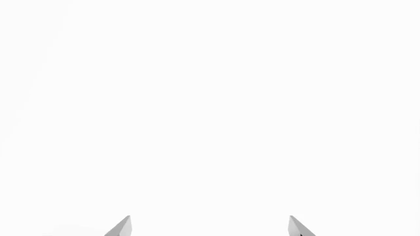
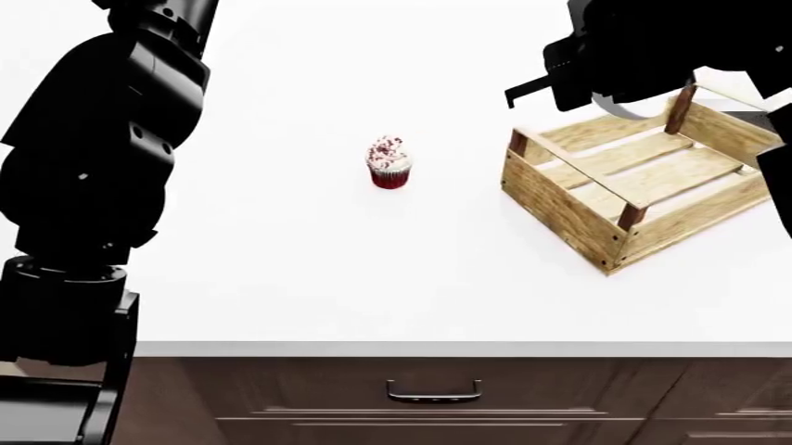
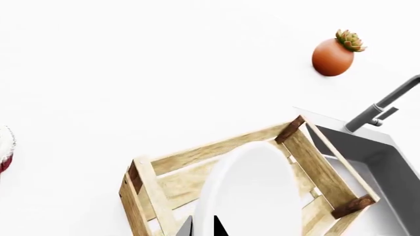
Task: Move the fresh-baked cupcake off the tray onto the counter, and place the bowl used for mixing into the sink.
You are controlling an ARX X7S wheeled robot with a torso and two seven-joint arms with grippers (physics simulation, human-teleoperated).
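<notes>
The cupcake (image 2: 389,162), with its dark red wrapper and white frosting, stands upright on the white counter (image 2: 310,260), left of the tray and apart from it. The wooden slatted tray (image 2: 632,185) lies at the right with nothing inside. My right gripper (image 3: 203,227) is shut on the rim of the white bowl (image 3: 253,191) and holds it tilted above the tray (image 3: 217,157). The grey sink (image 3: 387,162) lies just beyond the tray's far side. My left gripper (image 1: 210,226) is open with nothing between its fingertips; only white counter shows under it. The cupcake's edge (image 3: 5,147) shows in the right wrist view.
An orange-red round pot with a succulent (image 3: 335,55) stands on the counter behind the sink. A tall metal faucet (image 3: 384,105) rises at the sink's back edge. Dark brown drawers with a handle (image 2: 433,391) run below the counter's front edge.
</notes>
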